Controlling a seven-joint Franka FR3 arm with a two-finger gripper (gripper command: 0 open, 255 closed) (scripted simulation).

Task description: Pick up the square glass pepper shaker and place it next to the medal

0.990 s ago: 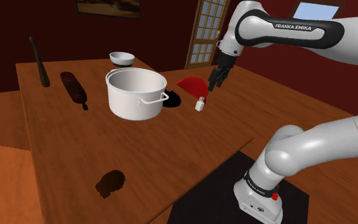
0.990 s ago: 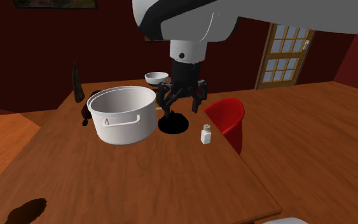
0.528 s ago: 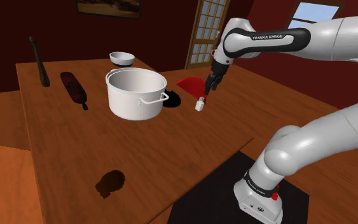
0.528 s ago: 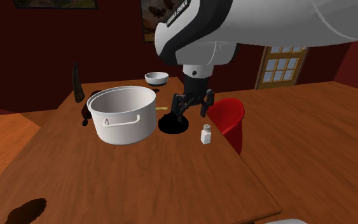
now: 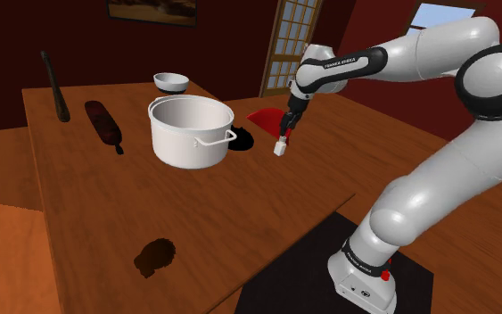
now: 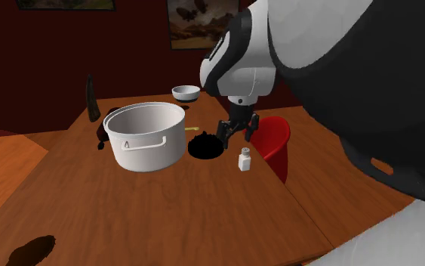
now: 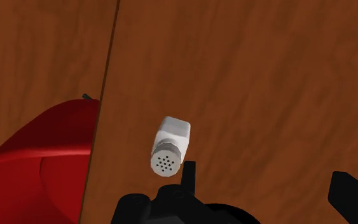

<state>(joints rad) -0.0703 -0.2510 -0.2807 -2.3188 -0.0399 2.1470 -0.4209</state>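
Note:
The pepper shaker (image 5: 280, 147) is a small white square bottle with a perforated cap, standing upright on the wooden table (image 5: 88, 196) near its edge. It also appears as the pepper shaker (image 6: 244, 160) and, from above, the pepper shaker (image 7: 171, 145). My gripper (image 5: 286, 132) hovers just above it, open and holding nothing. In the wrist view the shaker sits just outside one finger of the gripper (image 7: 269, 186), not between the two. The medal (image 5: 242, 138) is a flat black disc between pot and shaker; medal (image 6: 205, 147).
A big white pot (image 5: 191, 131) stands by the medal. A red chair (image 5: 271, 119) is tucked against the table edge right behind the shaker. A white bowl (image 5: 170, 82), two dark long objects (image 5: 103, 125) and a dark blotch (image 5: 155, 257) lie farther away.
The gripper has come down and toward the shaker, from well above it to just over it. Its fingers stay open. The shaker has not moved.

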